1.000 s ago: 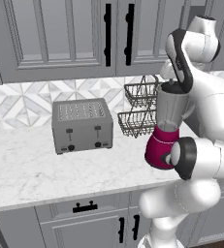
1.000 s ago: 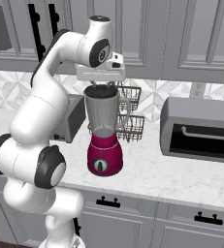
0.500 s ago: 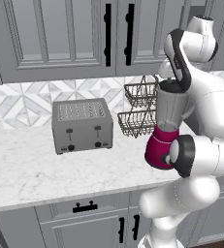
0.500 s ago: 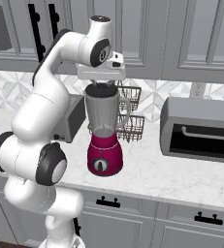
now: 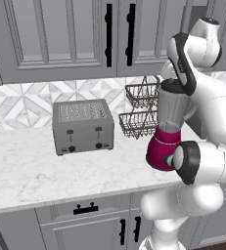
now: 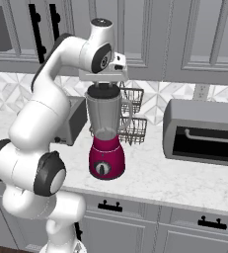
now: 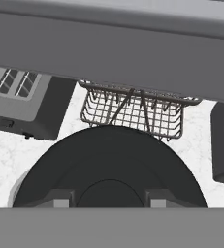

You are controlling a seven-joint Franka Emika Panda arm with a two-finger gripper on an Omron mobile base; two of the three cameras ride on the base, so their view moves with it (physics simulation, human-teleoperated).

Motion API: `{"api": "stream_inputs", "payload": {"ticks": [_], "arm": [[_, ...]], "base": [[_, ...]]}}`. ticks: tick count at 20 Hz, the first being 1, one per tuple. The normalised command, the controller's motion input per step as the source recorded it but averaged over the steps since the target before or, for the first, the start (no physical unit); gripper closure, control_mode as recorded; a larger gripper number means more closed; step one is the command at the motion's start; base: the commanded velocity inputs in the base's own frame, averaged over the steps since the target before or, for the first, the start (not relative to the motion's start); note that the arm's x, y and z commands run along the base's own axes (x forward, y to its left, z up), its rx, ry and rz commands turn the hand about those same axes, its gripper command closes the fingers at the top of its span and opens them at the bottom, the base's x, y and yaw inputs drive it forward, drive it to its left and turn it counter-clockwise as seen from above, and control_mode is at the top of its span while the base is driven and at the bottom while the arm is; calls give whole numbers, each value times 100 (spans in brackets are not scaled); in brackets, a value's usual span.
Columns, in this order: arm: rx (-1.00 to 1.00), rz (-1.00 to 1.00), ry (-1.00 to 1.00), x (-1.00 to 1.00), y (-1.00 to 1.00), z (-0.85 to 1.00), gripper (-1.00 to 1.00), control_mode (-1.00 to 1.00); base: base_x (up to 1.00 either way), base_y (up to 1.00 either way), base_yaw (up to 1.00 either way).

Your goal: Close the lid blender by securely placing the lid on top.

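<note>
The tool point(image 6: 103, 88) is closed on the lid point(image 6: 103, 90), which sits at the rim of the blender point(image 6: 105, 136) on the table point(image 6: 150, 178). If the lid sits tilted or off-centre, releasing could leave it loose; pressing sideways might tip the tall jar toward the wire basket point(image 6: 131, 129) behind it.

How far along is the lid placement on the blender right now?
Done: the lid has been carried over and sits at the rim of the blender jar. In hand: the gripper is shut on the lid, directly above the jar. Left: release and pull away; whether the lid is fully seated cannot be told.
</note>
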Motion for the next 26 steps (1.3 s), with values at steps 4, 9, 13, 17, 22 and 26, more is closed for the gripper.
{"api": "stream_inputs", "payload": {"ticks": [4, 9, 13, 17, 22, 26], "arm": [[0, 0, -1, 0, 0, -8, 100, -100], [0, 0, -1, 0, 0, -15, 100, -100], [0, 0, 0, 0, 0, -23, 100, -100], [0, 0, 0, 0, 0, -24, 100, -100], [0, 0, 0, 0, 0, -38, 100, -100], [0, 0, 0, 0, 0, -47, 100, -100]], "base": [[0, 0, 0], [0, 0, 0], [0, 0, 0], [0, 0, 0], [0, 0, 0], [0, 0, 0]]}}
